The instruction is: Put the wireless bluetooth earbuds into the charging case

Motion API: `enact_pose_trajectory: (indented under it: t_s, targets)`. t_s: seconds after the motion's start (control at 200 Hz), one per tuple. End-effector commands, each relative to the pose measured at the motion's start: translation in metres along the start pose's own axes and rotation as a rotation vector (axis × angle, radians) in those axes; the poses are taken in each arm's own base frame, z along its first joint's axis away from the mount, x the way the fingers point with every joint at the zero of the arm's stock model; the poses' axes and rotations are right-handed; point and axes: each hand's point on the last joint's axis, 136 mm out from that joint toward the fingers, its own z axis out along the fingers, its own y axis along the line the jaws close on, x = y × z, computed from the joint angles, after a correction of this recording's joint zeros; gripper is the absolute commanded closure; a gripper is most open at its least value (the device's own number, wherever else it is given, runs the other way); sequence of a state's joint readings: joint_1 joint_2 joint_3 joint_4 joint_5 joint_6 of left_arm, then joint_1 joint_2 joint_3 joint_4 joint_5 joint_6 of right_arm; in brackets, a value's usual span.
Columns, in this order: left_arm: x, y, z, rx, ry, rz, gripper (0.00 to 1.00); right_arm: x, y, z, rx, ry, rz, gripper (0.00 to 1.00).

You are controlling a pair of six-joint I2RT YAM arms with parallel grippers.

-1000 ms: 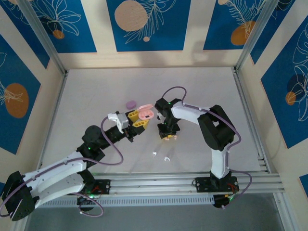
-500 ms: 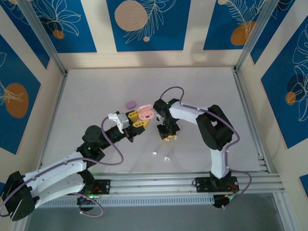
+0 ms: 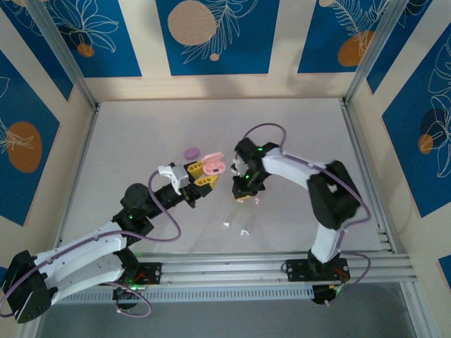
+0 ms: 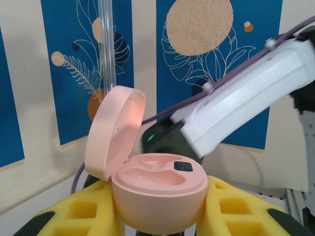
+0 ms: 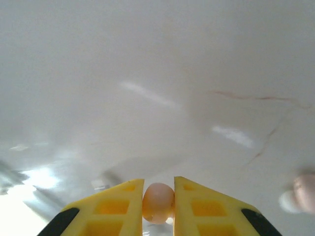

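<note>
Clamped upright in the yellow left jaws above the pale worktop [image 3: 296,127]: a round pink plastic charging case [image 4: 157,189], hinged lid open, a small dark square in its hollowed insert. Pinched between the closed right jaws, near that case: one tiny pink rounded earbud [image 5: 158,201].

No readable text, label, brand, number or sign anywhere: none on the pink charging case [image 4: 157,191], none on the blue leaf-patterned wall panels [image 4: 69,73], only drawn ornament.
</note>
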State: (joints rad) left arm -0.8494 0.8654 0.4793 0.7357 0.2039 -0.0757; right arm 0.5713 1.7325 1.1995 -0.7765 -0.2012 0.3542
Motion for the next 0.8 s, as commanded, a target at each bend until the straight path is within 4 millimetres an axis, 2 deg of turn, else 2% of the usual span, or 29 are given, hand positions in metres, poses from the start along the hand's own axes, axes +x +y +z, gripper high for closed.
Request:
enact_pose_trajectory:
  t_s: [0.0,0.155,0.29,0.565,0.795]
  targets:
    - [-0.012,0.001,-0.001,-0.014,-0.029,0.024,0.77,-0.01,0.066,-0.057,-0.508,-0.087,-0.007,0.81]
    - [-0.013,0.002,-0.002,-0.025,-0.027,0.038,0.77,-0.004,0.093,-0.112,-0.878,-0.057,-0.024,0.8]
    - [-0.014,0.002,-0.002,-0.026,-0.027,0.045,0.77,0.006,0.109,-0.137,-1.022,-0.003,-0.096,0.8]
    - [-0.017,0.006,-0.005,-0.049,-0.033,0.066,0.76,0.024,0.124,-0.166,-1.122,0.063,-0.193,0.8]
    - [-0.01,0.007,-0.005,-0.059,-0.012,0.075,0.76,0.017,0.124,-0.167,-1.09,0.045,-0.143,0.8]
